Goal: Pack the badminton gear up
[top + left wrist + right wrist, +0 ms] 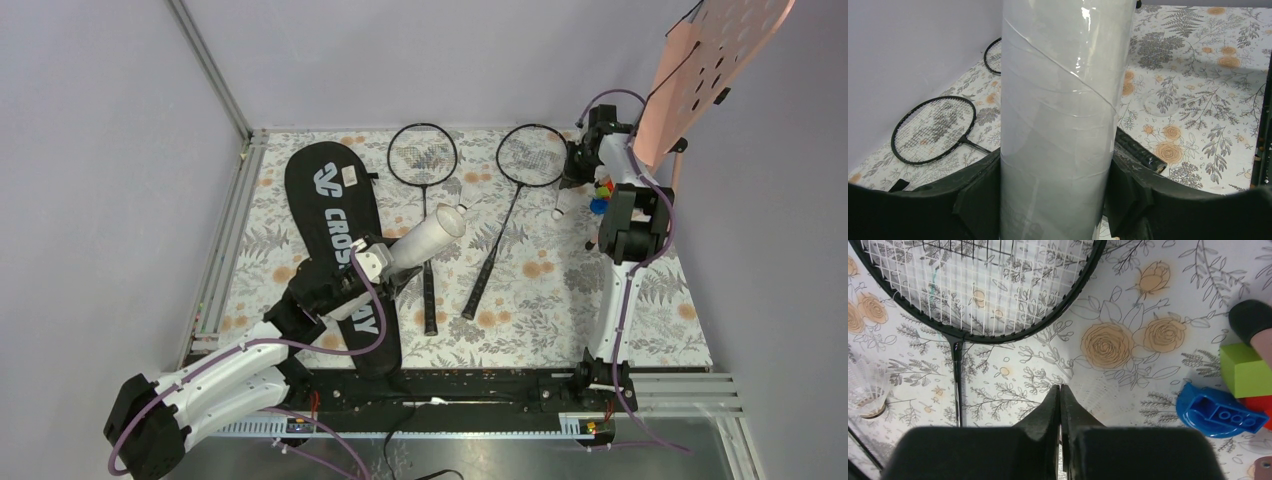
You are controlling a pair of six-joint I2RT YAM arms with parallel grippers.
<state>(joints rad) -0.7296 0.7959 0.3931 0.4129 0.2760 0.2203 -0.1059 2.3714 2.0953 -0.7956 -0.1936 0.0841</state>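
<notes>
My left gripper [383,265] is shut on the long white tube [428,238] and holds it tilted above the black CROSSWAY bag [330,225]. In the left wrist view the tube [1058,100] fills the middle between both black fingers [973,200]. Two black rackets lie side by side on the floral cloth, their heads [422,155] [532,155] at the back. My right gripper [575,165] is shut on a shuttlecock's feathers by the right racket's head [978,285]. Another white shuttlecock [558,213] lies near it and also shows in the right wrist view [868,390].
A pink perforated board [715,60] stands at the back right. Small coloured toys [602,190] lie under it; blue [1220,412] and green [1245,370] blocks sit right of my right fingers. A racket handle [1140,152] lies beside my left gripper. Metal rails edge the table.
</notes>
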